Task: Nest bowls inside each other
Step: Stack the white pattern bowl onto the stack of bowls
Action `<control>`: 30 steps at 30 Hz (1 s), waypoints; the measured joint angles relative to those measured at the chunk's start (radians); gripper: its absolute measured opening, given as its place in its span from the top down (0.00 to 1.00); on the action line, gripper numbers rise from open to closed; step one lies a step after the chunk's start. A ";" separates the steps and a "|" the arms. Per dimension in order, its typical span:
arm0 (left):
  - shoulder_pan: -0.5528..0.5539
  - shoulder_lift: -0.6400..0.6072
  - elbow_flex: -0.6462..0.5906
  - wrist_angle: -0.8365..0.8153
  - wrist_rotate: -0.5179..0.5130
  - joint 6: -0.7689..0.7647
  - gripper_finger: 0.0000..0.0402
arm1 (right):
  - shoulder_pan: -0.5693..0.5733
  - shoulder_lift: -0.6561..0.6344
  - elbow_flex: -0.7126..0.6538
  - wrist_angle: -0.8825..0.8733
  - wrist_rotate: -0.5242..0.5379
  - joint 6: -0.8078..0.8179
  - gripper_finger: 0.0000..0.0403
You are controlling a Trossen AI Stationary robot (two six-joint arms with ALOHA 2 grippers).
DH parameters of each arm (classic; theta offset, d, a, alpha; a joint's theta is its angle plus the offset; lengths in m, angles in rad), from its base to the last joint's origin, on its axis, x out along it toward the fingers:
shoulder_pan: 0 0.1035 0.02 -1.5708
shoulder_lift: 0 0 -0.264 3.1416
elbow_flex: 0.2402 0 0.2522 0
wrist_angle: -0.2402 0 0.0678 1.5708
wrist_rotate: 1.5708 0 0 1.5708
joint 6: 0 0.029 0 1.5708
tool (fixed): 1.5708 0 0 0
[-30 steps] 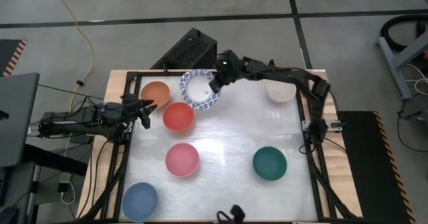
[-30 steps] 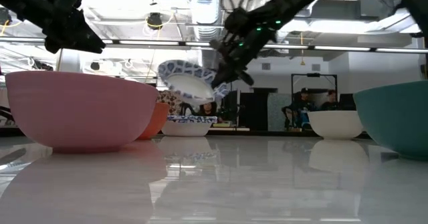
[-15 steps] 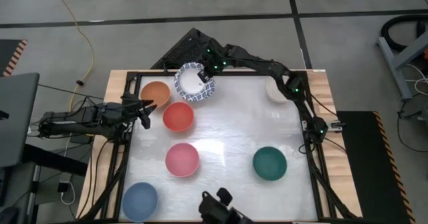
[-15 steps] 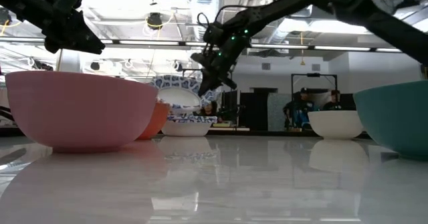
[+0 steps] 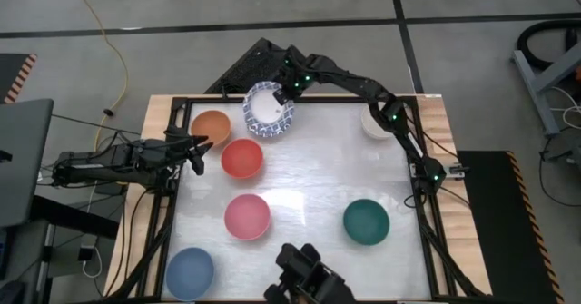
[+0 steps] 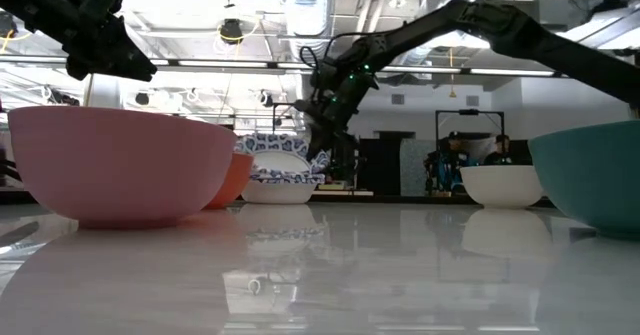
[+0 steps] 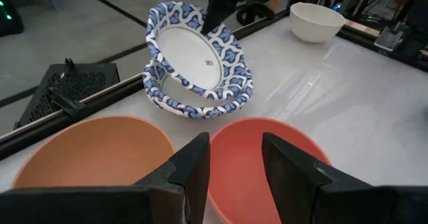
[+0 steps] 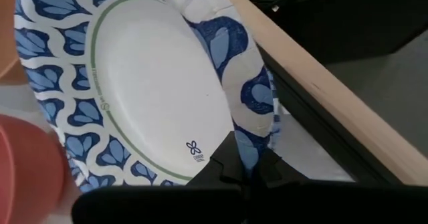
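My right gripper (image 5: 289, 87) is shut on a white bowl with a blue-patterned rim (image 7: 192, 53), held tilted at the table's far edge. Under it a second patterned bowl (image 7: 200, 98) stands on the table, and the held bowl's low side sits in it. The orange bowl (image 5: 211, 127), red bowl (image 5: 241, 159), pink bowl (image 5: 247, 216), blue bowl (image 5: 190, 272), dark green bowl (image 5: 366, 222) and cream bowl (image 5: 377, 122) stand apart on the white tabletop. My left gripper (image 7: 234, 170) waits open at the left edge, above and between the orange and red bowls. My right gripper pinches the patterned bowl's rim (image 8: 253, 127) between its two fingers, one inside the bowl and one outside. The fingers slant down from the far right. The bowl is tilted, with its held side high and its opposite side (image 7: 235, 83) down in the bowl beneath.
A black box (image 5: 259, 63) lies just beyond the far edge, behind the patterned bowls. A dark frame (image 5: 427, 186) runs round the table. A dark object (image 5: 304, 277) juts in at the near edge. Bare tabletop lies in the middle and at the near right.
My right gripper has carried the patterned bowl toward the far edge and down, staying shut on its rim. The bowl, lifted clear a second ago, has come down onto the second patterned bowl, still tilted.
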 joint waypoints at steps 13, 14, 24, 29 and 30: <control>0.000 0.000 0.000 0.000 0.000 0.000 0.69 | 0.005 -0.001 -0.001 -0.003 -0.001 -0.044 0.97; 0.000 0.000 0.000 0.000 -0.001 0.000 0.69 | 0.006 -0.001 -0.001 -0.004 -0.001 -0.044 0.97; 0.000 0.000 0.000 0.000 -0.005 0.000 0.69 | 0.014 -0.001 -0.002 -0.004 -0.001 -0.044 0.97; 0.000 0.000 0.000 -0.001 -0.005 0.001 0.69 | 0.019 0.028 -0.002 -0.006 -0.003 -0.043 0.97; 0.000 0.000 0.000 -0.001 -0.005 0.001 0.69 | 0.021 0.039 -0.002 0.000 -0.009 -0.043 0.97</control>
